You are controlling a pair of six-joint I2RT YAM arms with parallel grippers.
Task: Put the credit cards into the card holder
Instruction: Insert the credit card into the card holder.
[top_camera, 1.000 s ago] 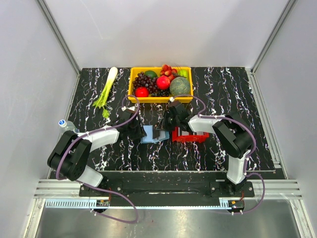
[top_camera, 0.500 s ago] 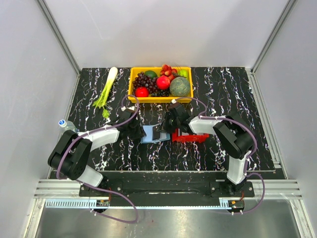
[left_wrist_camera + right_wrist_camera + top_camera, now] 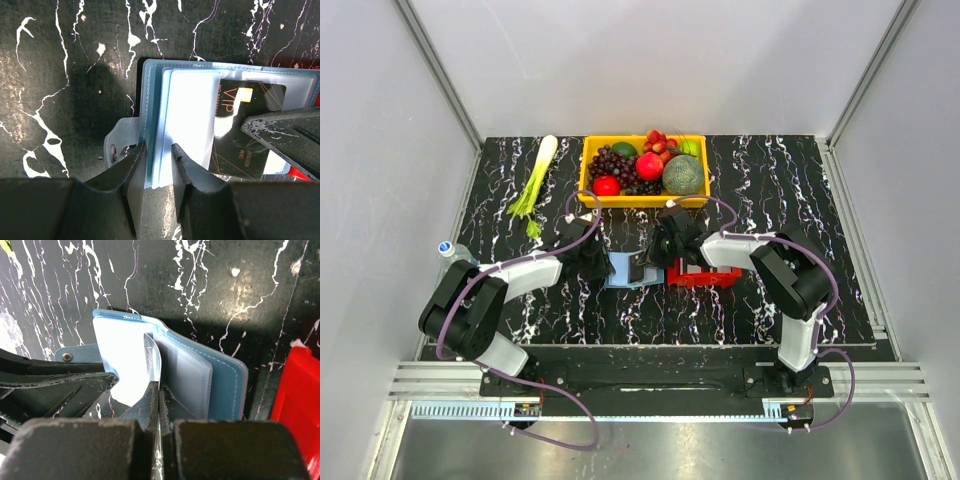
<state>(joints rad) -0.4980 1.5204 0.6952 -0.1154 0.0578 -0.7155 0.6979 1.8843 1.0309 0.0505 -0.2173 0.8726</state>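
My left pincer [image 3: 156, 156] pinched narrowly on the flat blue wallet-like card holder [image 3: 150, 100], at its pale pocket edge. My right pincer [image 3: 159, 388] was clamped on a thin dark plastic card [image 3: 232, 145] lettered "VIP".

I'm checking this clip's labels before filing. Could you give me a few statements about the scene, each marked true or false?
1. The blue wallet-like card holder lies open on the black marbled table. True.
2. The right gripper pinches a dark card with VIP lettering. True.
3. The left gripper hangs clear of the holder. False: its jaws clamp the holder's left edge.
4. The red plastic tray sits left of the holder. False: it sits to the holder's right.
5. The yellow crate holds fruit. True.
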